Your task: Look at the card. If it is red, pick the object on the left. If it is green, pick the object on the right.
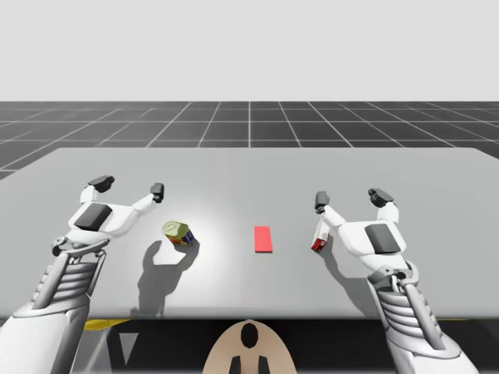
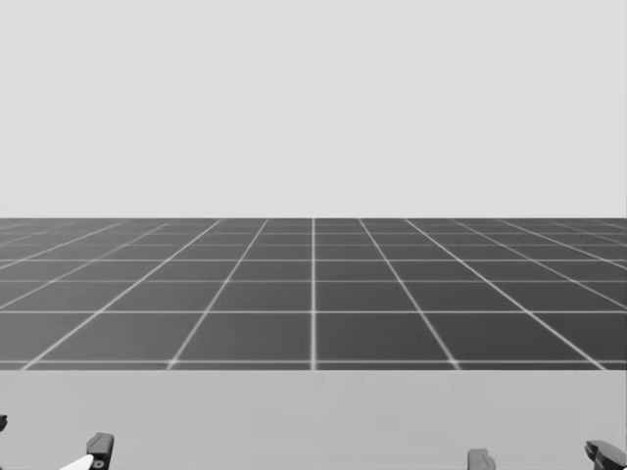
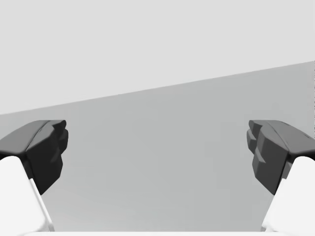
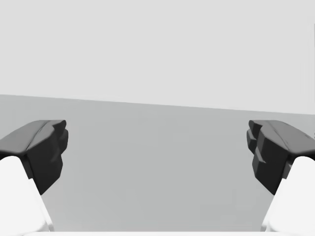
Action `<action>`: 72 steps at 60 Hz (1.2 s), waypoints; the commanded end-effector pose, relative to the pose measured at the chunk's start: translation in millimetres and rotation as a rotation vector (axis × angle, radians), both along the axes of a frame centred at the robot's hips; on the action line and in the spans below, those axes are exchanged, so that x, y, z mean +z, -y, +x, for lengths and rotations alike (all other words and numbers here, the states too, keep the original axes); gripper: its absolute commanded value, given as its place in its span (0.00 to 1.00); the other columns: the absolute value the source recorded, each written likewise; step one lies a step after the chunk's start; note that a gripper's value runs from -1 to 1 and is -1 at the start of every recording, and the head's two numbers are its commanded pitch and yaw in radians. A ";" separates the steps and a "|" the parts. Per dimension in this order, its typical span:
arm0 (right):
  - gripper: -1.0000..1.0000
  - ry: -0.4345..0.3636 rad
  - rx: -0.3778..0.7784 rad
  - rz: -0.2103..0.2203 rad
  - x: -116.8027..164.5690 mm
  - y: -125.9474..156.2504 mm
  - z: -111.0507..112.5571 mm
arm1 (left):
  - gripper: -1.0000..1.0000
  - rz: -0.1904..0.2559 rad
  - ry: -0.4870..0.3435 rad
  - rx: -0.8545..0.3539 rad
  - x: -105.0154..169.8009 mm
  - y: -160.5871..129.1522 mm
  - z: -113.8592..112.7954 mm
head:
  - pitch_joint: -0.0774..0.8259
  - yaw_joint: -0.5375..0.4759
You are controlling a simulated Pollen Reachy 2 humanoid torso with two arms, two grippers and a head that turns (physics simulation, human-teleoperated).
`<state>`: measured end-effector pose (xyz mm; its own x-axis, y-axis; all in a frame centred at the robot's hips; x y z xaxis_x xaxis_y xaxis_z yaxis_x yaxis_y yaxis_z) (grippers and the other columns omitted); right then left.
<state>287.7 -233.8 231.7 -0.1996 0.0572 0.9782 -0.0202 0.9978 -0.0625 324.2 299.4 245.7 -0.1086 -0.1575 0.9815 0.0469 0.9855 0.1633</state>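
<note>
The card [image 1: 263, 239] is red, so I want the can [image 1: 178, 232] on the desk [image 1: 249, 171] left of it. My left tool [image 1: 129, 187] gapes wide, empty; I should centre over the can before lowering.

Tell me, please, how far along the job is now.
Nothing is done yet. The card is red, so the can on the left is the target; it sits untouched on the table. The left end effector hovers open beside it, the right end effector open over the box. Still to do: reach, grasp, lift.
</note>
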 end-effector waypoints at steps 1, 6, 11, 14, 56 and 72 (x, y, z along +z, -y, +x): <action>0.00 0.000 -0.027 0.021 -0.5 -2.1 -1.7 | 0.00 0.004 0.001 -0.007 -0.3 0.6 -0.4 | 0.10 0.53; 0.00 0.008 -0.031 0.018 0.3 -2.8 -0.9 | 0.00 0.005 0.001 -0.006 -0.3 0.7 -0.4 | 0.11 0.53; 0.00 0.003 -0.044 0.001 -0.3 -2.6 0.6 | 0.00 0.005 0.002 -0.007 0.0 0.8 -0.6 | 0.17 0.53; 0.00 0.005 -0.054 -0.007 -0.8 -2.3 1.3 | 0.00 0.008 0.003 -0.005 0.1 0.9 -0.8 | 0.22 0.53; 0.00 0.018 -0.068 -0.039 -3.8 -3.9 4.4 | 0.00 0.031 0.003 -0.008 -0.1 1.0 1.1 | 0.80 0.49; 0.00 0.025 -0.068 -0.045 -3.1 -3.6 3.7 | 0.00 0.030 0.003 -0.008 -0.3 0.7 1.1 | 0.86 0.48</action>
<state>291.8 -231.7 229.1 -0.2176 0.1205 0.9686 0.0499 0.9924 -0.1123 325.2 298.6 245.6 -0.1134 -0.1858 0.9760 0.0547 0.9797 0.1928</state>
